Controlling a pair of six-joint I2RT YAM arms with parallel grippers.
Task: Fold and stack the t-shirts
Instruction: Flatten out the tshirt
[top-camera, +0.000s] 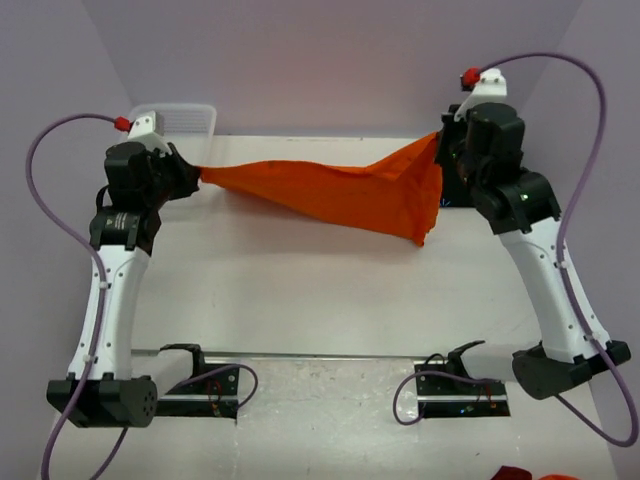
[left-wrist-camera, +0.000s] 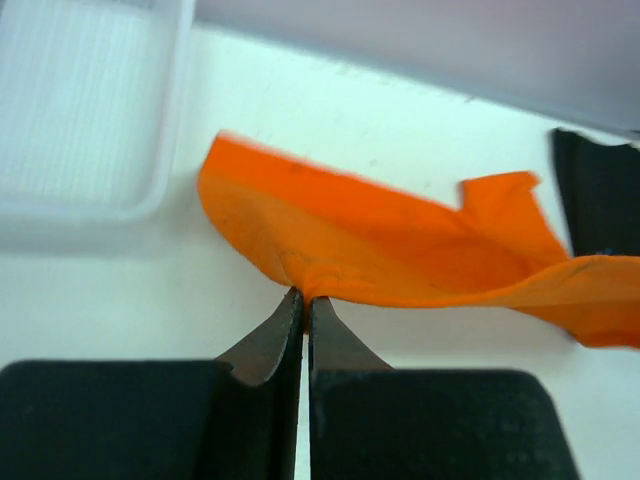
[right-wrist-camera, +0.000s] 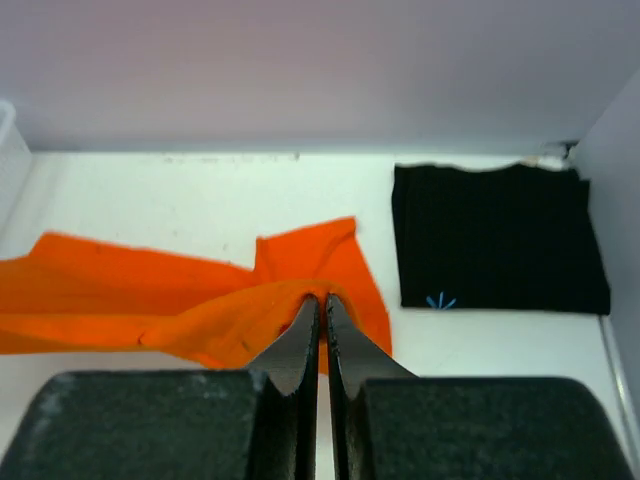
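The orange t-shirt (top-camera: 340, 190) hangs stretched in the air between my two grippers across the back of the table. My left gripper (top-camera: 197, 176) is shut on its left end, seen pinched at the fingertips in the left wrist view (left-wrist-camera: 304, 293). My right gripper (top-camera: 440, 145) is shut on its right end, higher up, with cloth draping down below it (right-wrist-camera: 322, 298). The black t-shirt (right-wrist-camera: 495, 235) lies folded flat on the table at the back right, under my right arm; its edge also shows in the left wrist view (left-wrist-camera: 600, 195).
A white plastic mesh basket (top-camera: 185, 118) stands at the back left corner behind my left gripper, and shows in the left wrist view (left-wrist-camera: 90, 110). Purple walls close the back and sides. Some red-orange item (top-camera: 525, 473) lies at the bottom edge.
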